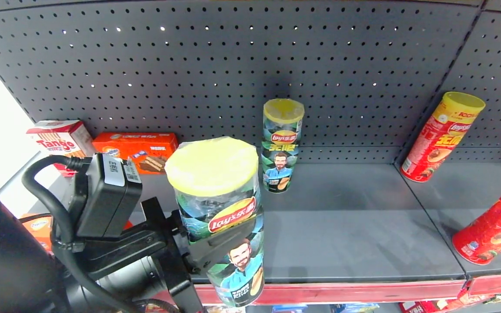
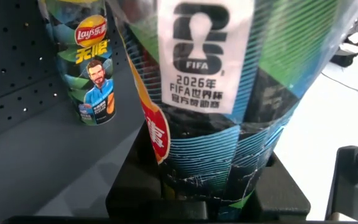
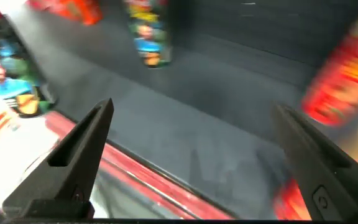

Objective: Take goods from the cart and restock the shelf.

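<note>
canister in hand at the shelf's front edge

left claw (image 1: 207,250) is clamped around the lower half of a tall chip canister (image 1: 222,213) with a yellow lid. it holds the canister roughly upright, just in front of the shelf (image 1: 355,234). the canister's base seems to sit level with or below the red front lip (image 1: 363,291). right claw (image 3: 192,107) hangs over the shelf's front edge with its fingers spread wide and nothing between them.

farther back, a matching canister (image 1: 282,145) stands upright close to the pegboard back (image 1: 233,65), well apart from the held one. to the robot's right, a red can (image 1: 444,137) leans against the back panel, and a second red can (image 1: 492,230) lies tilted near the front. two snack boxes (image 1: 139,150) sit at the left rear.

risks, as i judge them:
- pushed in low, the base would catch the lip and twist in the grip.
- let go while off-plumb, so tall a tube could topple forward off the shelf.
- set too deep, it could knock its standing twin over.
</note>
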